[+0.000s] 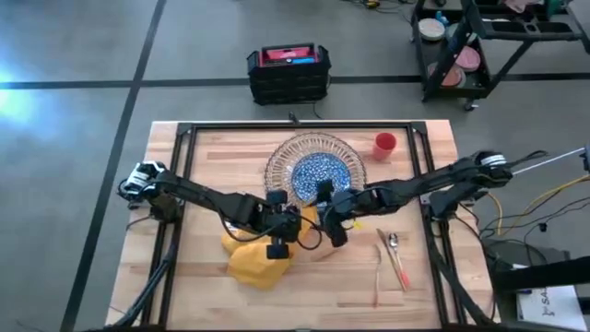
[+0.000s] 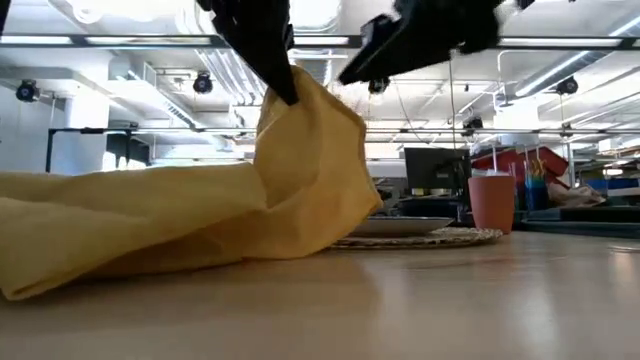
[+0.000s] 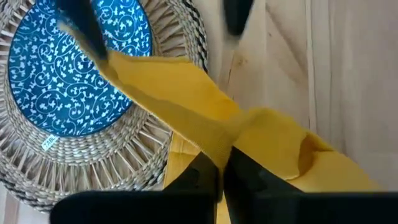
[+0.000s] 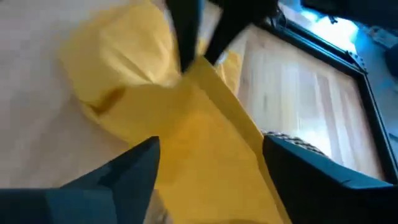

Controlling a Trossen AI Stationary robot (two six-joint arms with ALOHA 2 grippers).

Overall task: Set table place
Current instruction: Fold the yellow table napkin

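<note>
**Both grippers at the napkin, beside the plates**

From above, the left gripper (image 1: 283,224) and right gripper (image 1: 334,219) meet near the middle of the table (image 1: 203,286). The yellow napkin (image 1: 256,261) spreads on the wood under and in front of the left gripper. Just beyond both grippers lies the blue plate (image 1: 322,172), set on a larger round woven-looking plate (image 1: 281,159). The red cup (image 1: 384,143) stands past the right gripper, near the big plate's rim. The cutlery (image 1: 395,254) lies on the wood to the right gripper's outer side, well apart from the plates. How wide the fingers stand cannot be read here.

The low view adds height: the napkin (image 2: 200,215) rises to a peak, pinched by the left gripper (image 2: 285,85), while its other end trails on the table. The right gripper (image 2: 350,72) hangs just beside that peak (touching or not, I cannot tell). The cup (image 2: 491,202) stands behind.

The left wrist view shows its own fingers closed on a napkin (image 3: 249,134) fold, and the cloth stretching away to the right gripper (image 3: 161,34), one finger of which meets the far corner, over the blue plate (image 3: 56,68).

The right wrist view shows its own fingers spread wide with the napkin (image 4: 186,124) between them, not clamped; the left gripper (image 4: 196,53) nips the cloth farther off.
</note>
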